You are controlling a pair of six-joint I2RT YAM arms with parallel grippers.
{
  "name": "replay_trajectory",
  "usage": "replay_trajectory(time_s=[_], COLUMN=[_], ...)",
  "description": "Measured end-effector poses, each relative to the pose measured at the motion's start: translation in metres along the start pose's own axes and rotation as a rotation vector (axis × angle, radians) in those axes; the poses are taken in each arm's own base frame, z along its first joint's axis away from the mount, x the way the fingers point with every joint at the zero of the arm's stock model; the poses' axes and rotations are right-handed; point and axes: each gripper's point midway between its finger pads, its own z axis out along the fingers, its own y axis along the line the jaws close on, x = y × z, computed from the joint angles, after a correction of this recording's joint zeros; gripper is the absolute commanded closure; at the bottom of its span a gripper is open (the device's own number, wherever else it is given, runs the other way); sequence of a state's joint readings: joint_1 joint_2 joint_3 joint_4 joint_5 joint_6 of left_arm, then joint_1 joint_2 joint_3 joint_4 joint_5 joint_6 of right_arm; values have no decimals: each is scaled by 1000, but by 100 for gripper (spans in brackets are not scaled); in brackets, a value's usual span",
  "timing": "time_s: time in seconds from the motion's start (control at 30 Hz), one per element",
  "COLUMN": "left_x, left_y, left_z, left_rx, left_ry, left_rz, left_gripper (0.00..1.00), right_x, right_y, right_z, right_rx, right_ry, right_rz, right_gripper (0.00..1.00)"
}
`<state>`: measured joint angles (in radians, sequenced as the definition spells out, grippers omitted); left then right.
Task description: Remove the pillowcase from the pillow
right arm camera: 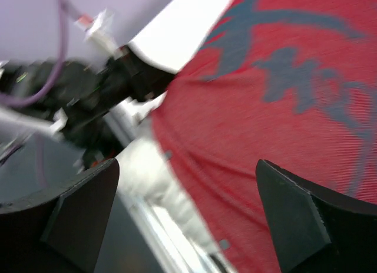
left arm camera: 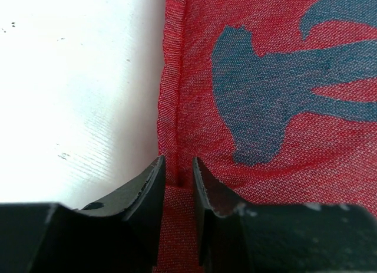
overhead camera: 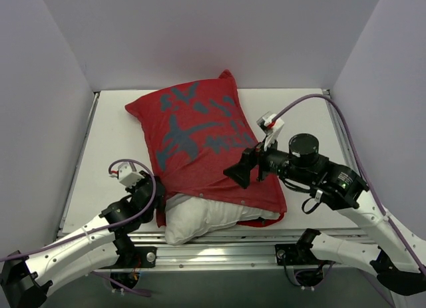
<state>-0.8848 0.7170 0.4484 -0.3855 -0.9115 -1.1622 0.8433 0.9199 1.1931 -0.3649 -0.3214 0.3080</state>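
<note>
Left arm low at near left, left gripper (left arm camera: 178, 177) slightly open at pillowcase (overhead camera: 200, 142) side seam, right gripper (overhead camera: 237, 169) splayed wide over the red fabric, pillow (overhead camera: 200, 218) bulging from case's near end

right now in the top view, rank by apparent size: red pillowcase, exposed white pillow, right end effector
red fabric pillowcase with grey-blue markings
exposed part of the plump white pillow
black right end effector, smallest though nearer the camera

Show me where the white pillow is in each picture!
Top external: bottom middle, the pillow pokes out of the red pillowcase.
Left wrist: not in it, only pillowcase and table.
Right wrist: blurry white at lower left, under the red edge.
Shared landmark: the pillowcase, red with grey-blue marks.
</note>
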Motion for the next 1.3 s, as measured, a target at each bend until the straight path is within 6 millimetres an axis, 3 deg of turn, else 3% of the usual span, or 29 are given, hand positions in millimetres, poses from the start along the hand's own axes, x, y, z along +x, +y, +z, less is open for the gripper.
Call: replay_trajectory(time_s=[0.03, 0.13, 0.2, 0.3, 0.33, 0.37, 0.4, 0.43, 0.47, 0.5, 0.53, 0.7, 0.8, 0.9, 1.0, 1.07, 1.17, 1.3], left_x=[0, 0, 0, -2, -1, -1, -1, 1, 3, 3, 5, 25, 33, 36, 34, 27, 4, -45], left_y=[1, 2, 3, 1, 0, -1, -3, -4, -5, -10, -10, -27, -41, -73, -118, -150, -188, -221], left_z=[1, 2, 3, 5, 6, 9, 11, 15, 20, 24, 31, 62, 82, 104, 125, 137, 143, 132], left_rx=[-4, -10, -12, -1, 7, 12, 16, 18, 14, 25, 10, 17, 21, 77, 173, 241, 327, 396], left_ry=[0, 2, 5, 15, 26, 31, 42, 60, 80, 100, 114, 250, 308, 342, 348, 335, 304, 235], left_rz=[2, 8, 21, 40, 50, 58, 68, 80, 97, 111, 125, 258, 341, 367, 351, 330, 296, 247], left_gripper=[65, 44, 34, 33, 33, 33, 32, 32, 32, 31, 31, 28, 27, 27, 25, 20, 3, 6], right_x=[-9, -19, -13, 19, 42, 59, 77, 87, 92, 93, 91, 92, 100, 107, 112, 113, 107, 90], right_y=[-9, -47, -87, -151, -169, -183, -191, -193, -193, -191, -188, -151, -127, -119, -120, -123, -138, -163], right_z=[2, 12, 28, 54, 63, 66, 75, 81, 85, 88, 91, 94, 84, 71, 64, 64, 74, 92], right_rx=[57, 235, 362, 511, 548, 572, 574, 563, 546, 530, 511, 452, 439, 453, 482, 497, 502, 513], right_ry=[-26, -52, -24, 52, 105, 143, 181, 199, 203, 195, 174, 98, 58, 13, -18, -27, -50, -96], right_rz=[-4, 3, 30, 85, 105, 128, 145, 154, 156, 157, 157, 107, 129, 184, 234, 256, 307, 348], right_gripper=[2, 0, 0, 2, 6, 25, 37, 52, 85, 96, 100, 100, 100, 100, 100, 100, 100, 100])
